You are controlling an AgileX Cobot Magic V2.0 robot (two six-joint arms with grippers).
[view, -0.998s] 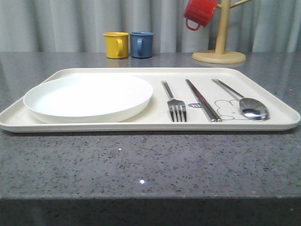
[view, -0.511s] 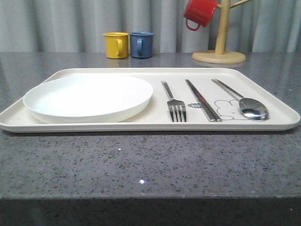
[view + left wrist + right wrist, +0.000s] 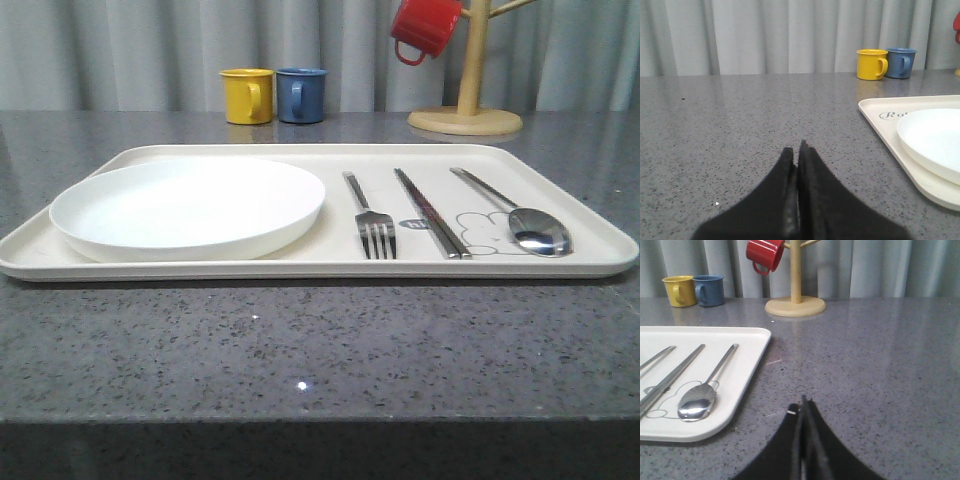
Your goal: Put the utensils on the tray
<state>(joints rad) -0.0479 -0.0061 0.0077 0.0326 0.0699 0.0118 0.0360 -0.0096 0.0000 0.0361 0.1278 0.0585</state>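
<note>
The cream tray (image 3: 330, 268) lies across the grey table. On it sit a round white plate (image 3: 188, 207) at the left, then a fork (image 3: 372, 222), chopsticks (image 3: 430, 212) and a spoon (image 3: 528, 225) side by side at the right. My left gripper (image 3: 796, 149) is shut with nothing in it, low over bare table to the left of the tray (image 3: 885, 131) and plate (image 3: 932, 140). Off the right edge of the tray (image 3: 747, 371), my right gripper (image 3: 801, 405) is also shut and empty, with the spoon (image 3: 701, 395) and chopsticks (image 3: 671, 376) nearby.
A yellow mug (image 3: 247, 95) and a blue mug (image 3: 301, 94) stand behind the tray. At the back right a wooden mug stand (image 3: 467, 108) carries a red mug (image 3: 424, 28). A grey curtain closes off the back.
</note>
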